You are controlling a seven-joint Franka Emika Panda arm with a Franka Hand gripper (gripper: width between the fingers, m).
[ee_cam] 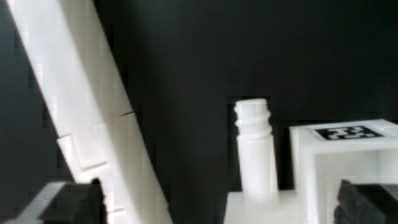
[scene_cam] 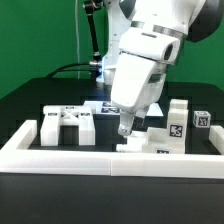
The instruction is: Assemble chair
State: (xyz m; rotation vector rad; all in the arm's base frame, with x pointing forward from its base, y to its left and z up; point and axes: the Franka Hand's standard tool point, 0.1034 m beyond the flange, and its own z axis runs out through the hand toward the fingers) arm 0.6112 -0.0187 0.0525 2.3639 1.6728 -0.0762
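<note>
The chair lies in loose white tagged pieces on the black table. My gripper hangs low near the front border wall, over a small white piece. In the wrist view my gripper is open, with its dark fingers far apart. A slim white post with a ridged tip stands in the gap between them, nearer one finger and touching neither. Beside the post is a tagged white block. A bracket-like piece lies at the exterior view's left, and a taller tagged block at its right.
The long low white border wall runs along the front and shows as a slanted white bar close to one finger. A small tagged cube sits at the exterior view's far right. The marker board lies behind the arm.
</note>
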